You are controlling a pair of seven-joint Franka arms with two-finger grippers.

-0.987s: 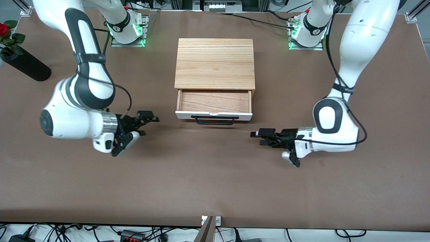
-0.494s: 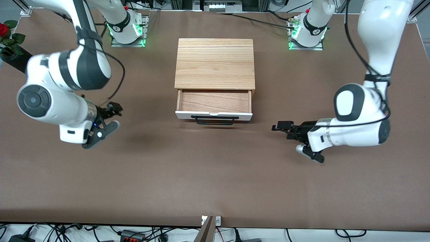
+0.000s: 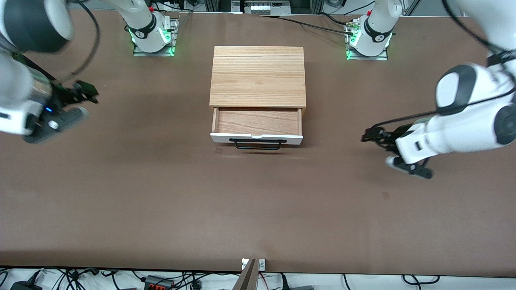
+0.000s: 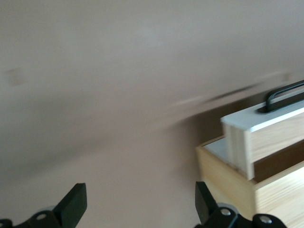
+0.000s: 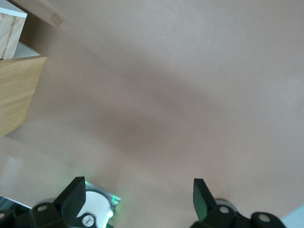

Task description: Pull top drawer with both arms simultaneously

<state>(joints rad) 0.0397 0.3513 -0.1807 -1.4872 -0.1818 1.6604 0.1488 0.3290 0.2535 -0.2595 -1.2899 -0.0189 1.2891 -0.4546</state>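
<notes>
Two grippers, left (image 3: pixel 373 135) and right (image 3: pixel 82 93), seemingly open; one top drawer (image 3: pixel 256 125).

Light grained-wood cabinet (image 3: pixel 258 76), smooth white-fronted top drawer (image 3: pixel 256 139) with probably metal handle (image 3: pixel 258 143), matt brown table (image 3: pixel 258 209).

No readable text, label, brand, number or sign in any of the three views. The round black marks on the two arm bases (image 3: pixel 142 34) and (image 3: pixel 380 38) (front view, top edge of the table (image 3: pixel 258 209)) carry a small white figure each, too small to make out. The wrist views show bare table surface and part of the wooden cabinet (image 4: pixel 247 180), with no lettering on either.
</notes>
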